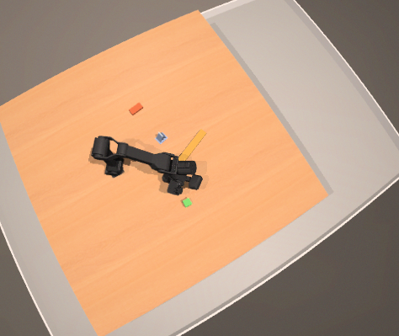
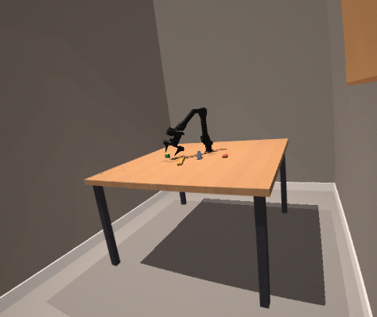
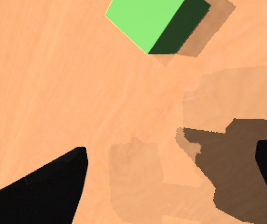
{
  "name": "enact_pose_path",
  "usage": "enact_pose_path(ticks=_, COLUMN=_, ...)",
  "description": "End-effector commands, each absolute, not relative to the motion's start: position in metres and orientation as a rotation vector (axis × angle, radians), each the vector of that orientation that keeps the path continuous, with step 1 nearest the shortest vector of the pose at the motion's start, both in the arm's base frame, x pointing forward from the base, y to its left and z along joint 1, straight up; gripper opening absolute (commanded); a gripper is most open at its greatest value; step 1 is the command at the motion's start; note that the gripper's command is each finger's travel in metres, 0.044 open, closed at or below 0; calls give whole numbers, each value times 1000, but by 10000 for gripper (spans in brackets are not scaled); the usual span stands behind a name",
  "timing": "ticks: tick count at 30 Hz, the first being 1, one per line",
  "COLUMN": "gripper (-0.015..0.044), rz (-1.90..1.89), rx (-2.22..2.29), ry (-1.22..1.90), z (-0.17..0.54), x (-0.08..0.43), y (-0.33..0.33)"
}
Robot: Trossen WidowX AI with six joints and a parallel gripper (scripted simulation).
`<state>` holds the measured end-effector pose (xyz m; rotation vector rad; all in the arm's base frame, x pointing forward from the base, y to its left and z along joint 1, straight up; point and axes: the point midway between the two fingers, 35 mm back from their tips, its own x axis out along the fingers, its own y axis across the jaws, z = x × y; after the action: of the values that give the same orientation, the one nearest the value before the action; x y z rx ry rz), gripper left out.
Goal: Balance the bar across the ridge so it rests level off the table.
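The yellow-orange bar lies flat on the table. In the top view the arm covers its near end. The bar is not in the wrist view. The small blue-grey ridge stands upright a short way from the bar, with nothing on it. My gripper is open and empty, pointing down above the table, between the bar's near end and a green block. In the wrist view only table and shadow show between the fingertips.
The green block sits close to my gripper, on the side away from the bar. A red-orange block lies beyond the ridge. In the top view my forearm passes near the ridge.
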<state>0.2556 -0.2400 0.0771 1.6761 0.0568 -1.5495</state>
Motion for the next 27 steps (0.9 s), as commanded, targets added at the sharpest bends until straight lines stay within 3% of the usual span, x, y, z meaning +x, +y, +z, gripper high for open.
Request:
enact_pose_path(ticks=1, gripper=374, rz=-1548, rx=1672, ry=62, z=77, x=256, y=-240)
enact_pose_path(ticks=4, gripper=315, rz=-1521, rx=1620, ry=141, z=78, x=262, y=-237)
enact_pose_path(ticks=27, gripper=315, rz=-1139, rx=1052, ry=802, z=91, x=315, y=-197)
